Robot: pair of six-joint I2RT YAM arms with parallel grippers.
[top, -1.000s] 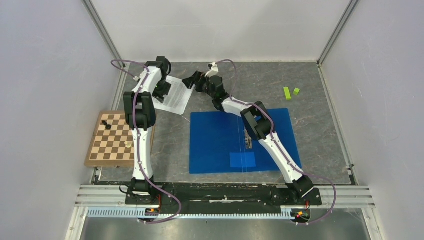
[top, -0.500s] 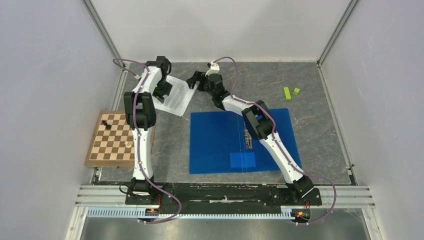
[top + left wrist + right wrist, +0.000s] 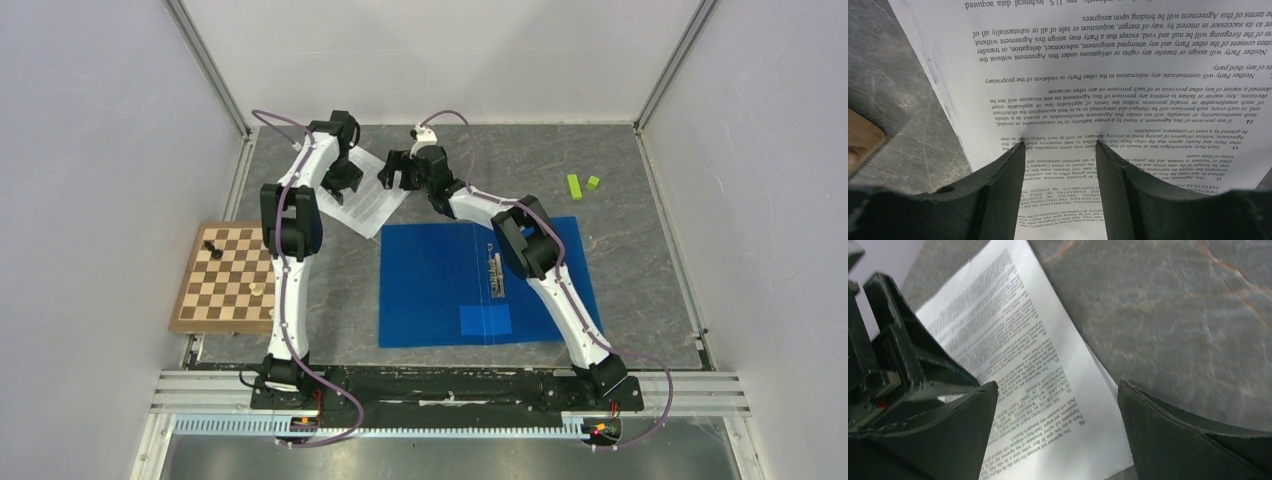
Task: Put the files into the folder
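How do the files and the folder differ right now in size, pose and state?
The files cover far less of the table than the opened folder. The files lie skewed to the table's edges; the folder lies square with them. The open left gripper sits over the files; no gripper touches the folder. Both lie flat.

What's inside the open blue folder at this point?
Only its metal clip shows inside the folder; no sheets. The files lie on the table beside it. The right arm hides a strip.
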